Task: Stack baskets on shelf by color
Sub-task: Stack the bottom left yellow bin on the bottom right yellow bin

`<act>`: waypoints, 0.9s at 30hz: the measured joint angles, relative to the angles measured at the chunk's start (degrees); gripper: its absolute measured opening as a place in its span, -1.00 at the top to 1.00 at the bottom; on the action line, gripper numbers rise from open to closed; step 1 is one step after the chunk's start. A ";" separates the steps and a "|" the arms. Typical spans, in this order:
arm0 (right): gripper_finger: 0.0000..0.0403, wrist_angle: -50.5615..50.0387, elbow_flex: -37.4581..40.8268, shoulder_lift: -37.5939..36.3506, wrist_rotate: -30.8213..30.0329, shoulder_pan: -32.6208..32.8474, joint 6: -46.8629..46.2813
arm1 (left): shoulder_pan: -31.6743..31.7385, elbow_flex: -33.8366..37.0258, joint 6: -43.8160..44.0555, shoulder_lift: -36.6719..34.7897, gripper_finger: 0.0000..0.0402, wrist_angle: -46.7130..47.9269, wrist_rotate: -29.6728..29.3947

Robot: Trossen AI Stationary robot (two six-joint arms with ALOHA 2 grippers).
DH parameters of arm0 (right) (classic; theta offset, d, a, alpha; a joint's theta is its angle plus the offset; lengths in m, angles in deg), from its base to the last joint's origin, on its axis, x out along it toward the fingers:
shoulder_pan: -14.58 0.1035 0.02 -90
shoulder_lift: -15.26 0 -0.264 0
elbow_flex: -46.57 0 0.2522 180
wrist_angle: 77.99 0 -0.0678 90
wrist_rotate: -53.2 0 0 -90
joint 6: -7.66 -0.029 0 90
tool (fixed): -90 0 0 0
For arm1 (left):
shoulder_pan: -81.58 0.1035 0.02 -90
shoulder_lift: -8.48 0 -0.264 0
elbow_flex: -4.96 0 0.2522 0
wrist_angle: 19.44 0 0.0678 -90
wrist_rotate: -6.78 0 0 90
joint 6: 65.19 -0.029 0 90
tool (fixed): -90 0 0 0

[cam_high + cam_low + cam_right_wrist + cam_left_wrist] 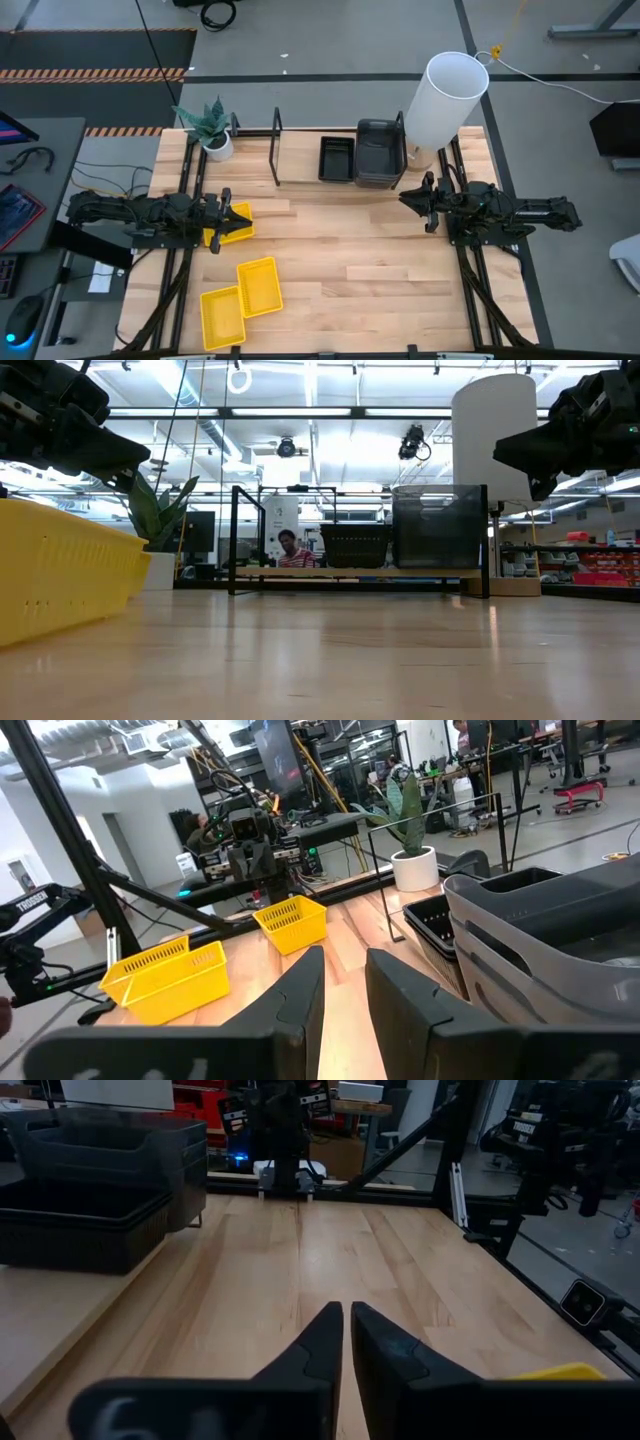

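The black baskets (336, 158) and dark grey baskets (380, 152) already sit stacked side by side on the shelf (300, 170) along the worktop's (340, 250) far edge. Three yellow baskets remain: one (232, 224) near the left edge, two (240, 300) by the near-left corner. The left claw (224, 218) hovers over the nearest yellow basket, fingers almost together; it should open wide, then pinch one wall squarely. The right claw (412, 200) waits near the grey stack, fingers slightly apart.
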 joint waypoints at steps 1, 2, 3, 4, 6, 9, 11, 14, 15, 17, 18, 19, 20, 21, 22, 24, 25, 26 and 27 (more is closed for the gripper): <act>0.59 0.00 0.00 0.00 0.00 0.00 0.00 | 0.02 0.01 0.03 -0.01 0.83 0.00 0.00; 0.59 0.00 0.00 0.00 0.00 0.00 0.00 | 0.02 0.00 0.74 0.00 0.82 -0.04 0.01; 0.59 0.00 0.00 0.00 0.00 0.00 0.00 | 0.01 0.01 2.26 0.00 0.82 -0.22 0.01; 0.59 0.00 0.00 0.00 0.00 0.00 0.00 | 0.00 0.00 3.63 -0.01 0.81 -0.46 -0.01; 0.59 0.00 0.00 0.00 0.00 0.00 0.00 | 0.02 0.00 4.74 -0.02 0.81 -1.01 0.00; 0.59 0.00 0.00 0.00 0.00 0.00 0.00 | 0.00 0.00 2.32 0.00 0.82 -3.70 -0.81; 0.59 0.00 0.00 0.00 0.02 0.00 0.00 | 0.02 -0.04 0.85 -0.02 0.83 -4.39 -1.65; 0.59 0.00 0.00 0.00 0.01 -0.01 0.00 | 0.02 -0.04 5.88 0.00 0.85 -4.32 -1.76; 0.59 0.00 0.00 0.00 0.02 0.00 0.00 | 0.02 -0.04 7.78 0.00 0.86 -4.45 -1.70; 0.59 0.00 0.00 0.00 0.02 0.00 0.00 | 0.01 -0.04 9.49 0.00 0.86 -4.63 -1.72; 0.59 0.00 0.00 0.00 0.02 0.00 0.00 | 0.02 -0.04 10.12 0.00 0.86 -4.77 -1.72; 0.59 0.00 0.00 0.00 0.02 0.00 0.00 | 0.00 -0.04 10.59 0.00 0.86 -4.91 -1.70; 0.59 0.00 0.00 0.00 0.02 0.00 0.00 | 0.01 -0.04 10.97 0.00 0.86 -4.96 -1.61; 0.59 0.00 0.00 0.00 0.02 0.00 0.00 | 0.02 -0.04 11.33 0.00 0.87 -5.04 -1.28; 0.59 0.00 0.00 0.00 0.02 0.00 0.00 | 0.02 -0.02 11.65 0.00 0.86 -5.49 -0.63; 0.59 0.00 0.00 0.00 0.02 0.00 0.00 | 0.00 -0.37 11.75 0.00 0.87 -6.78 1.10; 0.59 0.00 0.00 0.00 0.02 -0.01 0.00 | 0.01 -1.01 11.85 0.00 0.87 -6.87 1.46; 0.59 0.00 0.00 0.00 0.02 0.00 0.00 | -0.03 -1.71 12.05 0.00 0.88 -7.04 1.49; 0.59 0.00 0.00 0.00 0.02 0.00 0.00 | -0.03 -2.45 12.06 0.00 0.89 -7.22 1.48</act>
